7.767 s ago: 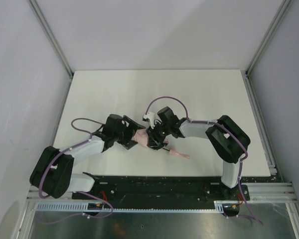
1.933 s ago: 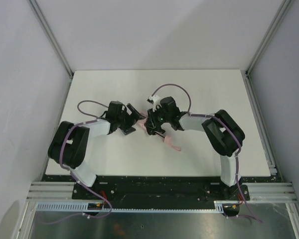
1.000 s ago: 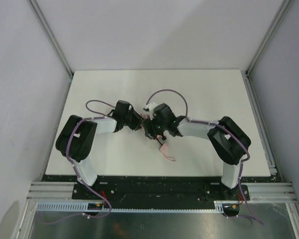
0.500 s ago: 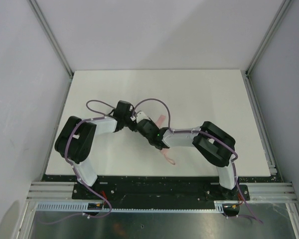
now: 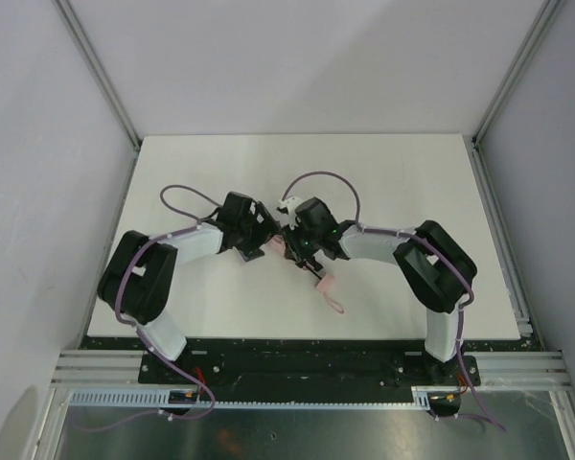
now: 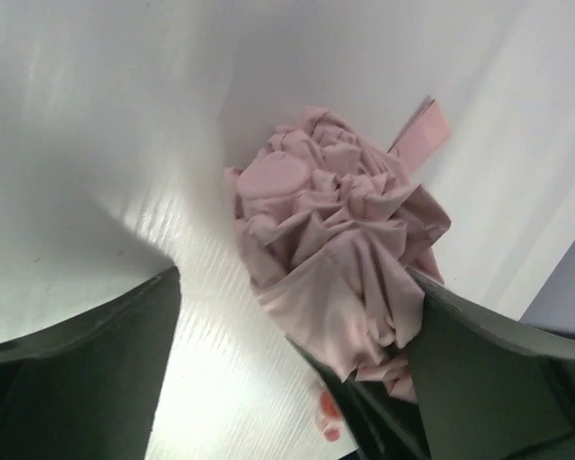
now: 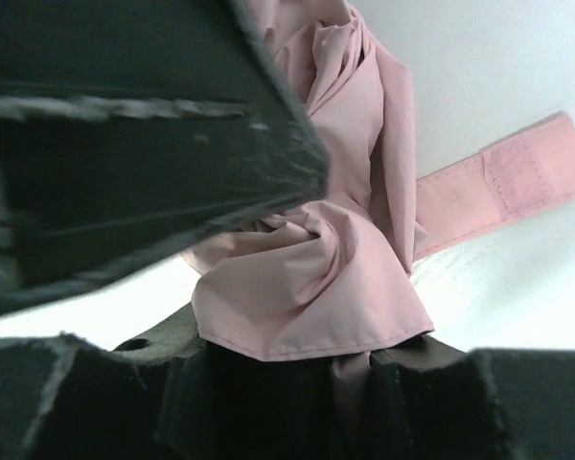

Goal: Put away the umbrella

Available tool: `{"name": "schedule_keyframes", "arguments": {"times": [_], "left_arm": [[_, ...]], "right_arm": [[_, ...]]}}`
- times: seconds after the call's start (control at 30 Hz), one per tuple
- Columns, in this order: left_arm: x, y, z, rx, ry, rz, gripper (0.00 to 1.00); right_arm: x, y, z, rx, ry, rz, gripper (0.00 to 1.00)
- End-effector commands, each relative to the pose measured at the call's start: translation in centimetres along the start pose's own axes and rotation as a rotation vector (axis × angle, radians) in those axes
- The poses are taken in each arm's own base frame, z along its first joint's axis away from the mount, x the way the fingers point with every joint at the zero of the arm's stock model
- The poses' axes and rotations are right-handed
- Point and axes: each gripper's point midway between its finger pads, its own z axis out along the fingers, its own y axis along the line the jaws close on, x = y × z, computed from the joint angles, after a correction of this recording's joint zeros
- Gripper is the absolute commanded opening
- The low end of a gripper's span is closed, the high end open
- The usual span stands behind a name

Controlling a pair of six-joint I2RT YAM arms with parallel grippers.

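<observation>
**Position of the work item.** The umbrella [image 6: 335, 240] lies on the white desk [image 5: 393, 172], near the middle of the surface, between the two arms. Its pale pink canopy is gathered into a crumpled bundle. The closure strap [image 7: 498, 182] projects from the bundle and lies flat on the desk, its fastening patch facing up. In the top view, the small pink handle [image 5: 324, 282] lies nearer the arm bases than the bundle, and the wrist loop [image 5: 336, 306] trails from it toward the near edge.

**Left claw.** The left claw [image 6: 292, 276] is spread wide and points at the end of the bundle. The gathered fabric sits between its two fingers.
- One finger [image 6: 77, 374] stands apart from the fabric, with bare desk visible between them.
- The other finger [image 6: 498, 383] sits just beside the fabric. Whether it touches cannot be told.
- The left claw grips nothing.

**Right claw.** The right claw [image 7: 307, 268] pinches the umbrella's canopy fabric.
- In the right wrist view, one dark finger of the left claw overlaps the fabric from above.
- The lower hem of the fabric hangs in front of the right claw's fingers.
- The strap runs clear of both fingers.

**Relative arrangement.** In the top view, the two claws face each other across the bundle, left claw on the left, right claw on the right, close together.
</observation>
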Motion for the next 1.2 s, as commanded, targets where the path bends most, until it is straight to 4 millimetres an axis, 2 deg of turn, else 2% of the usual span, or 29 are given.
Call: {"name": "schedule_keyframes", "arguments": {"times": [0.0, 0.13, 0.27, 0.4, 0.47, 0.63, 0.7, 0.73, 0.8, 0.93, 1.0, 1.07, 1.17], "left_arm": [[1.0, 2.9, -1.8, -0.095, 0.028, 0.091, 0.98], [1.4, 2.8, -1.4, -0.092, 0.053, 0.098, 0.99], [3.1, 3.0, -0.1, -0.114, 0.103, 0.117, 0.99], [4.3, 3.9, 1.4, -0.159, 0.13, 0.123, 0.92], [4.7, 4.5, 1.8, -0.181, 0.14, 0.123, 0.82], [5.7, 6.1, 2.3, -0.224, 0.16, 0.095, 0.38], [5.9, 6.3, 2.3, -0.228, 0.166, 0.08, 0.17], [6.0, 6.4, 2.3, -0.229, 0.17, 0.072, 0.11], [6.3, 6.4, 2.3, -0.231, 0.179, 0.058, 0.03], [6.9, 6.8, 2.0, -0.241, 0.19, 0.03, 0.0], [7.2, 7.2, 1.8, -0.249, 0.19, 0.014, 0.0], [7.4, 7.4, 1.6, -0.254, 0.193, 0.0, 0.0], [7.7, 7.7, 1.4, -0.27, 0.203, -0.024, 0.0]], "right_arm": [[10.8, 2.8, -1.1, -0.285, 0.359, 0.211, 0.0], [10.7, 3.3, -1.6, -0.412, 0.367, 0.315, 0.0], [10.4, 3.5, -1.8, -0.518, 0.372, 0.41, 0.0], [10.1, 3.4, -1.8, -0.588, 0.367, 0.475, 0.0], [10.0, 3.3, -1.8, -0.612, 0.367, 0.505, 0.0], [9.4, 3.1, -1.8, -0.626, 0.35, 0.536, 0.0], [8.5, 2.9, -1.7, -0.609, 0.324, 0.536, 0.01], [8.0, 2.7, -1.7, -0.589, 0.306, 0.532, 0.03], [7.0, 2.2, -1.6, -0.532, 0.265, 0.503, 0.14], [4.2, 1.4, -2.5, -0.392, 0.162, 0.395, 0.57], [2.8, 1.1, -3.1, -0.323, 0.11, 0.34, 0.72], [1.5, 0.9, -3.7, -0.228, 0.056, 0.261, 0.82], [0.4, 0.6, -4.3, -0.072, 0.003, 0.166, 0.91]]}}
